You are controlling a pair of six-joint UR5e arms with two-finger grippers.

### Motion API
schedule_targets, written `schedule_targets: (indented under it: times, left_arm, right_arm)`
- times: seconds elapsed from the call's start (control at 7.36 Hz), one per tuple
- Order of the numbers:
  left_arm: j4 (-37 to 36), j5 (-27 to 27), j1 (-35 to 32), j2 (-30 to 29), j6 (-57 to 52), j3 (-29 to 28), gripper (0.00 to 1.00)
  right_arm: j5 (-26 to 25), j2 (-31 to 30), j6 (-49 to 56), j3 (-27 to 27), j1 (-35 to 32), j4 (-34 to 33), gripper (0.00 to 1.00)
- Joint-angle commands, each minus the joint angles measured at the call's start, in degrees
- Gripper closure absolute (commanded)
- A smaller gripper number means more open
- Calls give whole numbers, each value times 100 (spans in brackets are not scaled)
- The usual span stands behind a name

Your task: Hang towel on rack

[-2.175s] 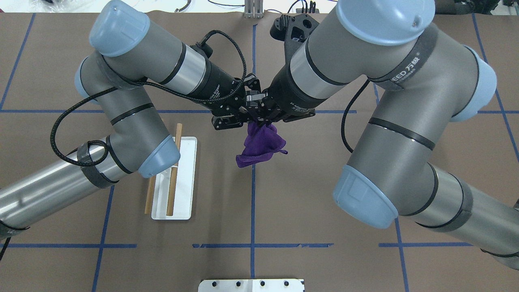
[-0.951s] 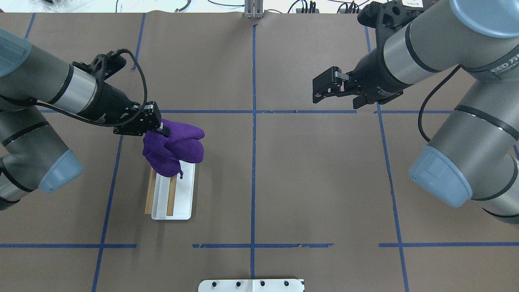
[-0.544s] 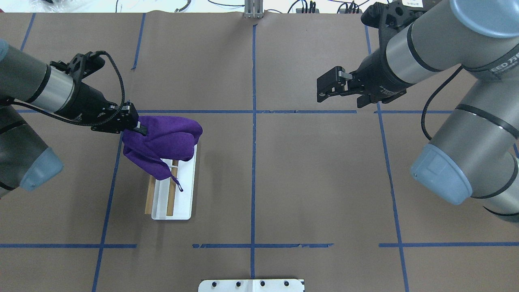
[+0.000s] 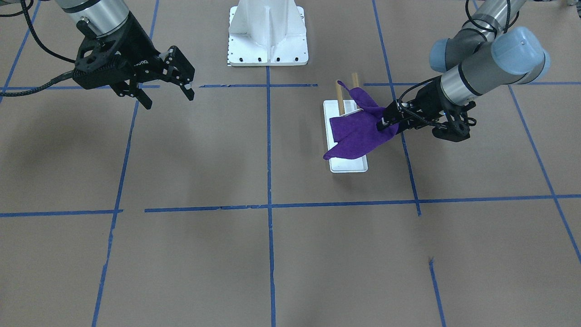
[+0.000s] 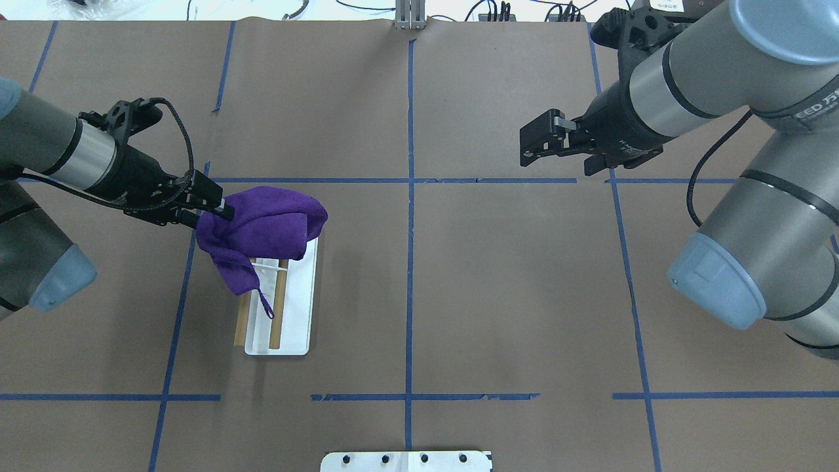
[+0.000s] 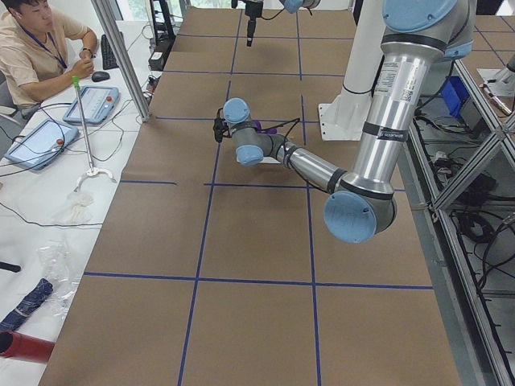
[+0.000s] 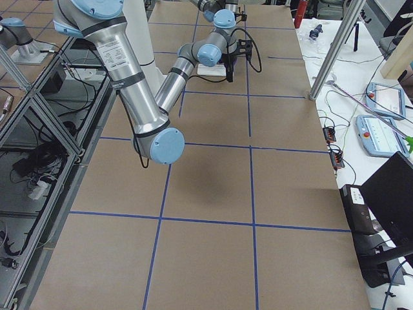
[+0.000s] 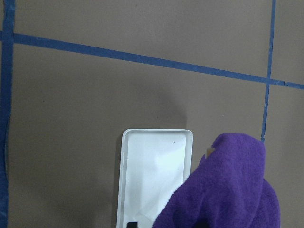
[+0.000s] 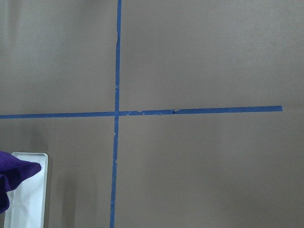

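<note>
The left gripper [image 5: 221,211] is releasing the bunched towel [image 5: 269,221], which is draped on one end of the rack [image 5: 298,321] toward the bench's left edge. The right gripper [image 5: 528,143] stands wide and empty. Released so, the towel may slide off.

Six camera viewpoints on one taped table [image 5: 459,295].
Overhead looks forward and down; front-facing looks steeply back toward the white pedestal [image 4: 268,32]; two distant end cameras sight along the table; both close, downward wrist cameras share the rack [image 8: 152,180] and purple towel [image 8: 228,190].
</note>
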State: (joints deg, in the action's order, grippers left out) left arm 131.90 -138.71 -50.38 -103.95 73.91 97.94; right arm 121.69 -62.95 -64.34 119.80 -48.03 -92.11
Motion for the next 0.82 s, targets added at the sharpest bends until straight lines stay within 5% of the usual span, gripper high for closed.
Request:
schedule_targets:
  times: [0.0,0.41,0.68]
  left_arm:
    - [-7,80,-51,-2,-8,-81,0]
    - [-33,195,-480,15,-130,-134,0]
    - [-155,186,-1050,163,-1583,-187,0]
  right_arm:
    - [21,-129,0,0,-145,0,0]
    - [266,-725,938,-70,-855,-26,0]
    - [810,-1252,2059,-455,-1653,-35,0]
